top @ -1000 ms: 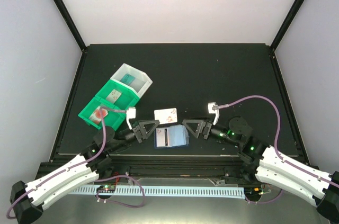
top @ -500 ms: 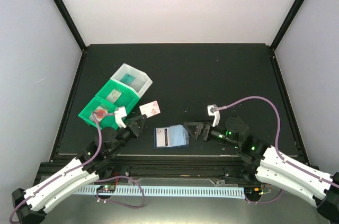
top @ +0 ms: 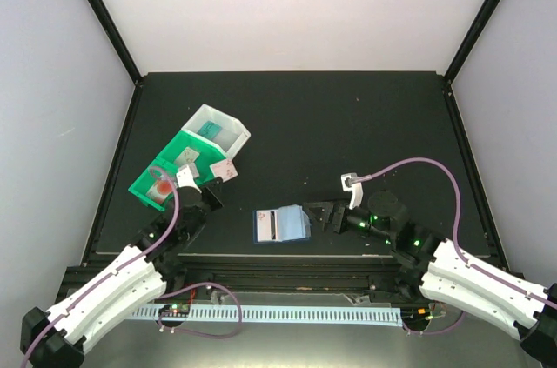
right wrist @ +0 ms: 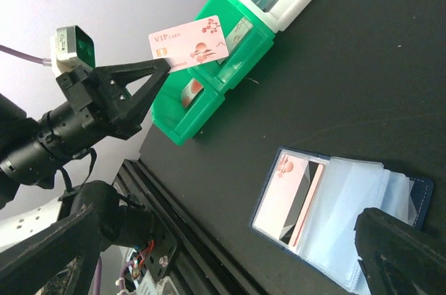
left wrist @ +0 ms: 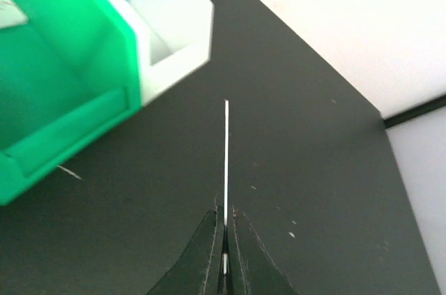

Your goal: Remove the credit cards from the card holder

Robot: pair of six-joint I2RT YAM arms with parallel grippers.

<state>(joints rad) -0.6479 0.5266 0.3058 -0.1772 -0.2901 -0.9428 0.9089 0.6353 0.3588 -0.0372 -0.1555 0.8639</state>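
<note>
1. Left wrist view: my left gripper is pinched on the lower edge of the pale card. The card stands edge-on straight ahead of the fingertips, held up off the table. I grip only a narrow strip of it, so a jerk could let the card swivel or slip out.
2. Just ahead and to the left of that gripper sit the green bin and the white bin. If I swing left at this height, the card's free edge could catch a bin wall and be levered out of my pinch.
3. The card holder lies open and flat just ahead of my right gripper. That gripper's fingers are spread wide and close on nothing, so nothing pins the holder down.
4. A second card sits in the holder's pocket, ahead of the right gripper and towards its right finger. I judge that pulling on it while the holder is unheld would drag or lift the whole holder. The card also lies flush in its sleeve, so a fingertip could skate off it.
</note>
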